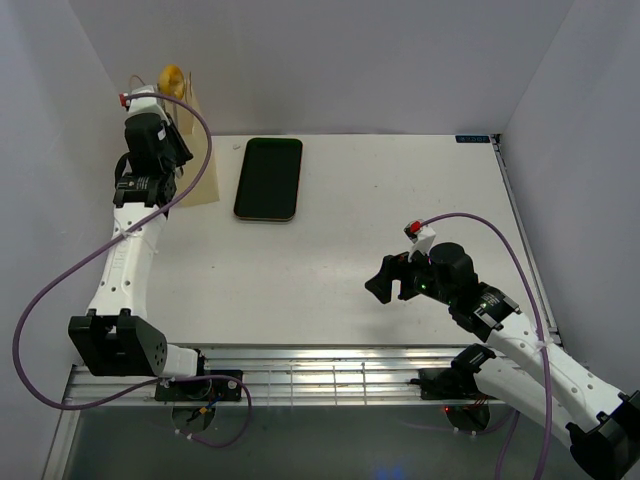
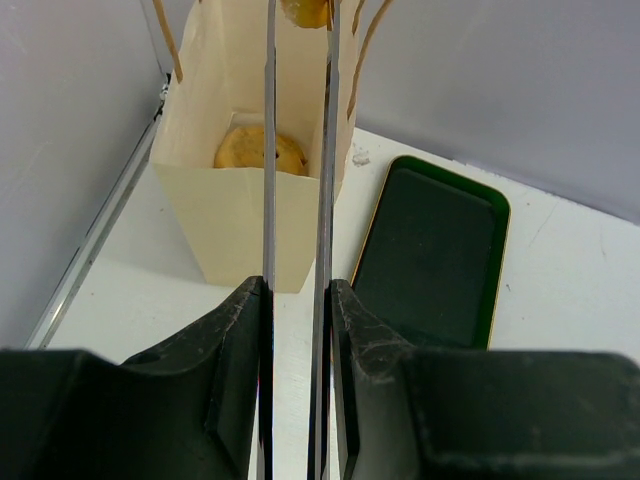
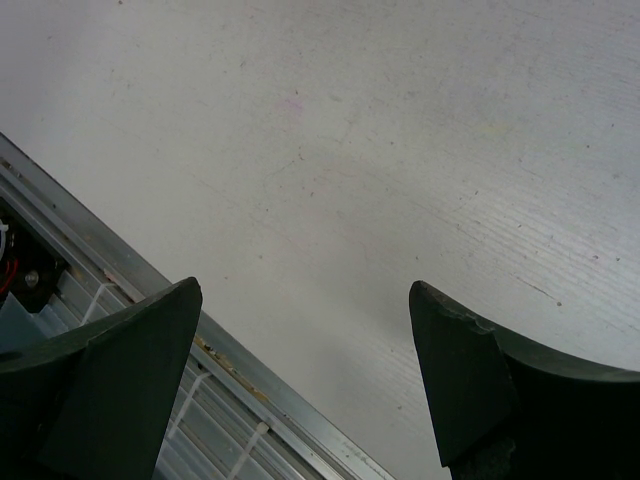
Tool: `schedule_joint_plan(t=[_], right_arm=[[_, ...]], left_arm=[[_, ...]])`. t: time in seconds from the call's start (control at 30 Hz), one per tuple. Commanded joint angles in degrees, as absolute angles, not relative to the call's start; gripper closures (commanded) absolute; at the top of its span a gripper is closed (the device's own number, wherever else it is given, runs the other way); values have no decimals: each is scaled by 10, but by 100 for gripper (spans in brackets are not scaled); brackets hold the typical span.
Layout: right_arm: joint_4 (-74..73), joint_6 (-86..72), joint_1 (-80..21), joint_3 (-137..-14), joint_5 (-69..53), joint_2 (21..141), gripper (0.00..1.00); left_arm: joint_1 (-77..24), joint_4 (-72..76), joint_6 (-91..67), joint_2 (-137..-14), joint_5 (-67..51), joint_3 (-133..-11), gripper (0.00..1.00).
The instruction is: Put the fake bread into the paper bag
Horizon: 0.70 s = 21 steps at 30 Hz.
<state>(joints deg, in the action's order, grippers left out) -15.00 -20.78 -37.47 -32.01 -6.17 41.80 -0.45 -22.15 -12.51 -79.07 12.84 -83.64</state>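
Left wrist view showed a golden bun [image 2: 305, 12], cropped by the frame edge, pinched in metal tongs held by the left fingers [image 2: 240, 370] above the cream paper bag [image 2: 245, 215]; a round tan pastry [image 2: 258, 150] lay inside. Beside the bag sat a black tray [image 2: 430, 250]. Well right of the bag, a blue label [image 1: 475, 139] on the worktop [image 1: 400, 200] was unreadable, and the right fingers [image 3: 480, 390] stood wide open.
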Motion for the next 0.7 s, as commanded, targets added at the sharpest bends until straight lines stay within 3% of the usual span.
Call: schedule_joint_plan(t=[0.0, 0.27, 0.67], right_arm=[[-140, -203, -371, -322, -62, 410, 10], [-141, -201, -371, -324, -62, 414, 10], [-140, -201, -370, -324, -62, 417, 10]], left_arm=[[-1, -218, -127, -784, 117, -851, 63], [20, -221, -127, -801, 119, -852, 62], [26, -223, -133, -807, 113, -845, 54]])
